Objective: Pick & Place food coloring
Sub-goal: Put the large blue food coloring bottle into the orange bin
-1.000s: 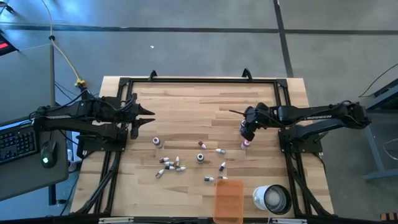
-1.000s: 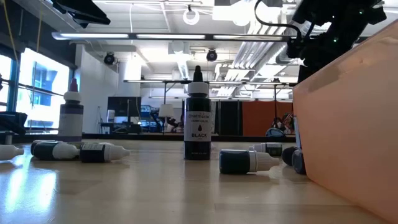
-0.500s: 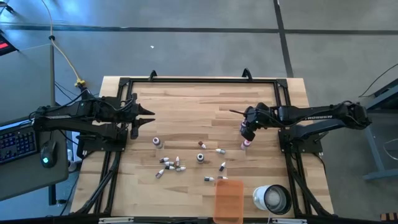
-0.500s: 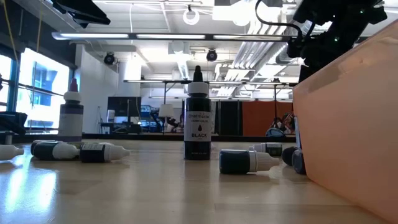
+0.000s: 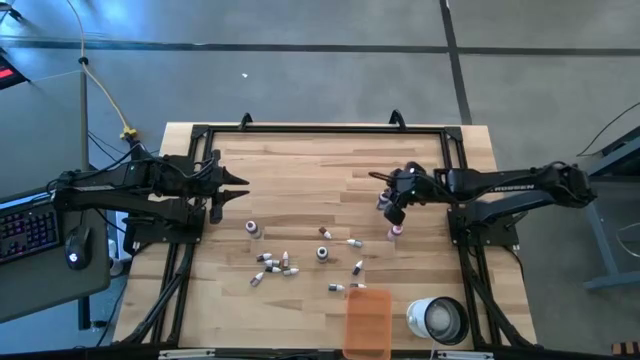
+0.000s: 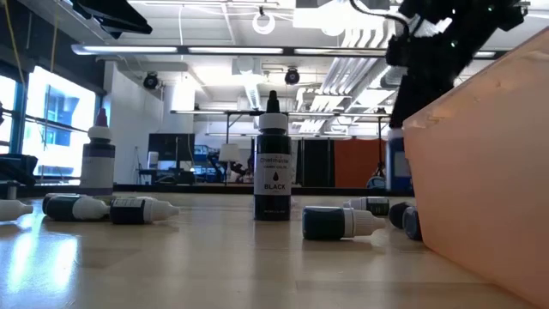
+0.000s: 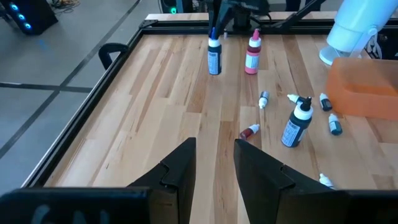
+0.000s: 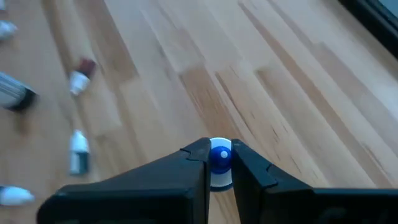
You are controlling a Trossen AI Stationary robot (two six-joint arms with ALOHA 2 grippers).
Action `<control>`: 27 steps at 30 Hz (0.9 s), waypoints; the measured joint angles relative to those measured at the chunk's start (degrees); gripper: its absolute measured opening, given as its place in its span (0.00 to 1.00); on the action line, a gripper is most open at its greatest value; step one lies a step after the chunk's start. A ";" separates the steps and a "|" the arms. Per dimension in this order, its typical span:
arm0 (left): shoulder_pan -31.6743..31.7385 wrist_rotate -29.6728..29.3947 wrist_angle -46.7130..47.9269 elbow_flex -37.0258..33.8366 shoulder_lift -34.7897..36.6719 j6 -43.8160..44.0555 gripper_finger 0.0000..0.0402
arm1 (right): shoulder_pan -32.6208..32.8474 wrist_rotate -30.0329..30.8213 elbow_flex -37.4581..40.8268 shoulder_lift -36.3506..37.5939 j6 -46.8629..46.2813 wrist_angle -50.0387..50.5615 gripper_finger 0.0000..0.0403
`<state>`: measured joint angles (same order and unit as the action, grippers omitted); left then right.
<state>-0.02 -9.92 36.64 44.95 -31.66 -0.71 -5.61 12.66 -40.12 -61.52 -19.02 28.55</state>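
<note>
Right gripper (image 8: 219, 163) clamped on the cap of a blue food coloring bottle (image 7: 214, 55), held upright, base at or just above the desk (image 5: 300, 170), probably so it stands beside the pink bottle (image 7: 252, 55) just next to it; remaining bottles (image 5: 275, 265) scattered well away; left gripper (image 7: 214, 163) parked apart, fingers spread, empty; pale wood planks, open workshop behind.

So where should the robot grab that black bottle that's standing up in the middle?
Probably take the upright black dropper bottle by its round body just under the cap, coming straight down from above. It stands upright, so its sides are free all round.
</note>
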 joint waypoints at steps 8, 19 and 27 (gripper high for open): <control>0.01 0.01 1.18 -0.02 0.00 0.00 0.27 | 2.72 -8.83 -9.41 0.02 -3.85 -2.59 0.08; 0.01 -0.01 1.21 -0.02 0.01 -0.02 0.27 | 21.61 -13.09 -15.06 -8.78 -7.98 -15.48 0.08; 0.01 -0.01 0.75 -0.02 0.00 0.43 0.27 | 30.33 -15.62 -23.08 -19.64 -11.06 -11.54 0.08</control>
<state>-0.01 -9.93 37.39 44.93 -31.66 -0.29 24.73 -2.96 -63.20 -81.15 -30.08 17.00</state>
